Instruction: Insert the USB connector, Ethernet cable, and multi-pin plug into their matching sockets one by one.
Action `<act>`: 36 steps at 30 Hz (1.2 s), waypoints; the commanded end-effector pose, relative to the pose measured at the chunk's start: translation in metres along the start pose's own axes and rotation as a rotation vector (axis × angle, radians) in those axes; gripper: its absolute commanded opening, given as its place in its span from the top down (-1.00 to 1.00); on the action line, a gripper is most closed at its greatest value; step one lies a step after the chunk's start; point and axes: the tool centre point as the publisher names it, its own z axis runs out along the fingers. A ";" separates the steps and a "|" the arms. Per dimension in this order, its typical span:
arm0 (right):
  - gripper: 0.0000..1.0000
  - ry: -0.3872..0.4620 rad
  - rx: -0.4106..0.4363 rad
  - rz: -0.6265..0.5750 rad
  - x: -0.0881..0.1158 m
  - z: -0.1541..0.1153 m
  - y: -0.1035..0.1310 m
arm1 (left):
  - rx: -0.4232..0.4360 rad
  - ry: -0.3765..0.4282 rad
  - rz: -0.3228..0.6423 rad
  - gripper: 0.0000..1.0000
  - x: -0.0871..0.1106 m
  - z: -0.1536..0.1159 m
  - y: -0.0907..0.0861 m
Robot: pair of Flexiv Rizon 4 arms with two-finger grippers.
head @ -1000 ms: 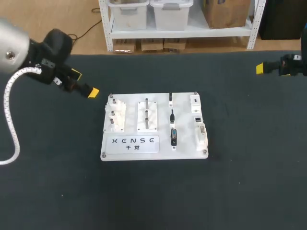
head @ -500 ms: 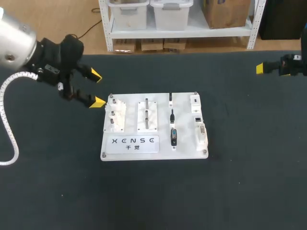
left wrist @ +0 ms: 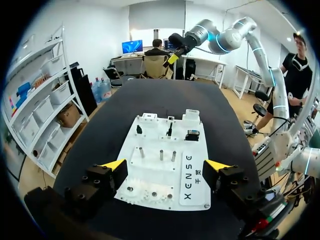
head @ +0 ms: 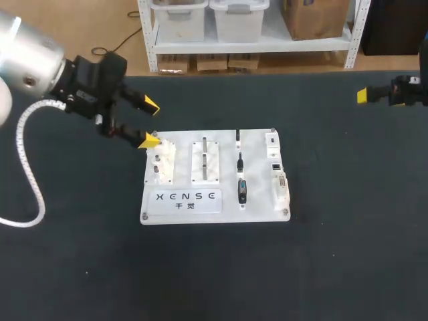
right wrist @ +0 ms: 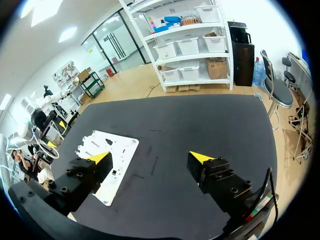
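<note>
**Jaws wide over board's corner; plugs stand in a row**

White board (head: 257, 180) lies near the middle of the dark counter (head: 334, 267). The left arm (head: 40, 67) comes in from 10 o'clock. The left jaws are spread wide and hold nothing. One of their yellow tips (head: 148, 140) is over the board's 10 o'clock corner, by a white peg block (head: 162, 160); the other is off the board toward 11 o'clock. Whether the nearer tip touches the board cannot be told. From the left wrist, the board (left wrist: 150, 172) lies ahead of and between the tips (left wrist: 116, 164).

Three dark plugs (head: 240, 160) stand in a line just to 3 o'clock of the board's centre. Which is USB, Ethernet or multi-pin cannot be told. Sockets (head: 275, 165) line the 3 o'clock edge, just beside them. A second peg block (head: 206, 160) stands near the centre, and a lettered strip (head: 187, 198) lies toward 7 o'clock.

The right arm (head: 404, 90) sits at the counter's 2 o'clock edge, well apart from the board. The right jaws are likewise spread and empty; from the right wrist, the board (right wrist: 124, 147) lies ahead of one finger.
</note>
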 end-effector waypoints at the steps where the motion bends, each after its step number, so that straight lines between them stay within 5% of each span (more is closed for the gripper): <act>1: -1.00 0.000 0.002 0.000 0.000 0.000 0.000 | -0.007 -0.010 -0.002 -1.00 -0.007 0.010 -0.001; 14: -1.00 0.000 0.002 0.000 0.000 0.000 0.000 | 0.022 -0.015 0.044 -1.00 -0.023 0.034 -0.010; 36: -1.00 0.000 0.002 0.000 0.000 0.000 0.000 | 0.032 0.006 0.089 -1.00 -0.015 0.041 -0.013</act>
